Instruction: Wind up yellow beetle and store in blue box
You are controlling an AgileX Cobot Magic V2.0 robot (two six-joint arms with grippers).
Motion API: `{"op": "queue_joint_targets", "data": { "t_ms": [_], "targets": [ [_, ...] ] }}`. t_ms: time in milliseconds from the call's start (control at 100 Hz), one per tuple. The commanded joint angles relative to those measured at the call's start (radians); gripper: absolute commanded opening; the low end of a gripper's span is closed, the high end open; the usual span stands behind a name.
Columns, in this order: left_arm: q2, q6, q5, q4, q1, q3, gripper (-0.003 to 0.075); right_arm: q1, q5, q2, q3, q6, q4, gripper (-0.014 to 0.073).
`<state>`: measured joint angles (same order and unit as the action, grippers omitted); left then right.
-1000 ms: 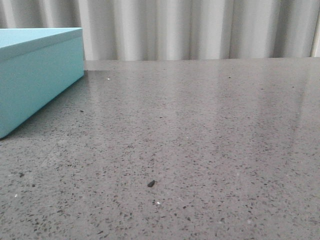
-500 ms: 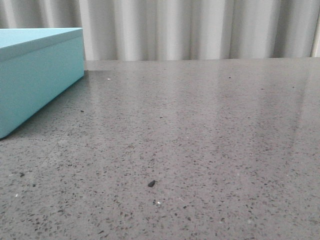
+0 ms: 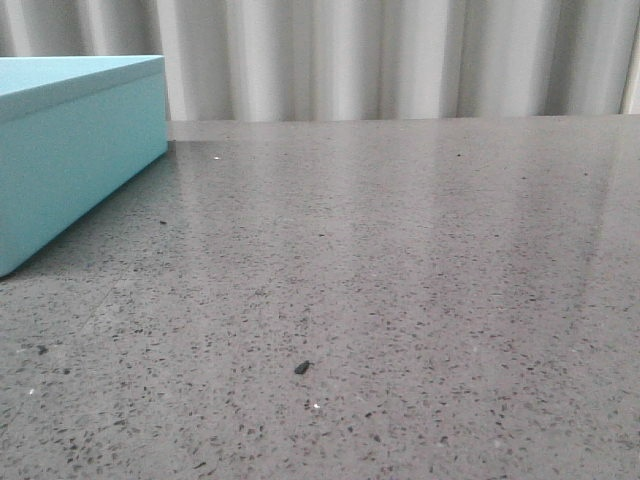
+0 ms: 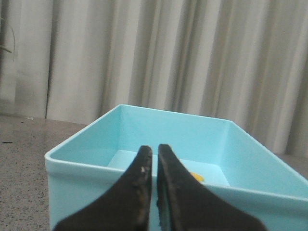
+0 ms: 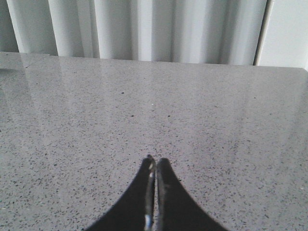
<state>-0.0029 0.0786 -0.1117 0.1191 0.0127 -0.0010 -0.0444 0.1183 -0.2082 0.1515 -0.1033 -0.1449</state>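
With my left gripper (image 4: pixel 155 150) drawn nearly together, only a thin slit between its two dark fingers (image 4: pixel 139 192) and nothing held in it, I hang just above the near rim of the blue box (image 4: pixel 86 192), which is open on top. Past my fingertips, at about four o'clock from them in the wrist view, a small patch of yellow shows on the box's pale floor: the yellow beetle (image 4: pixel 196 177), mostly hidden behind my right-hand finger, so I cannot tell which way it faces or whether it stands on its wheels. The box's inner walls run away from me toward pleated grey curtains (image 4: pixel 192 62), and a strip of speckled table (image 4: pixel 24 159) lies at nine o'clock from the box.

My right gripper (image 5: pixel 155 161) is pressed together as well, fingers touching along their length and empty, poised over bare speckled grey stone (image 5: pixel 154 96) with the curtains at twelve o'clock beyond the far edge.

From the front, neither of my arms is in sight. The blue box (image 3: pixel 70 150) stands at ten o'clock on the table (image 3: pixel 400 250), its flat side turned to the camera, and a small dark speck (image 3: pixel 302 368) lies on the stone at six o'clock, well apart from the box.
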Motion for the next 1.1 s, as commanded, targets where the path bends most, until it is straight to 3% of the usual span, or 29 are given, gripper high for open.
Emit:
{"op": "queue_joint_targets", "data": {
  "t_ms": [0,140,360,970,1090],
  "targets": [
    [-0.036,0.023,-0.004,-0.037,-0.006,0.026,-0.0021,0.004,-0.069,-0.006,0.026,0.002,-0.001,-0.0061],
    [-0.032,0.023,0.102,-0.040,-0.004,0.026,-0.0021,0.004,-0.069,-0.006,0.026,0.002,-0.001,-0.0061],
    [-0.032,0.023,0.418,-0.040,-0.004,0.026,-0.0021,0.004,-0.069,-0.006,0.026,0.002,-0.001,-0.0061],
    [-0.032,0.023,0.421,-0.036,-0.004,0.026,-0.0021,0.004,-0.069,-0.006,0.026,0.002,-0.001,-0.0061],
    [-0.032,0.023,0.421,-0.036,-0.004,0.026,-0.0021,-0.049,-0.069,0.019,0.026,0.002,-0.001,-0.0061]
  ]
}}
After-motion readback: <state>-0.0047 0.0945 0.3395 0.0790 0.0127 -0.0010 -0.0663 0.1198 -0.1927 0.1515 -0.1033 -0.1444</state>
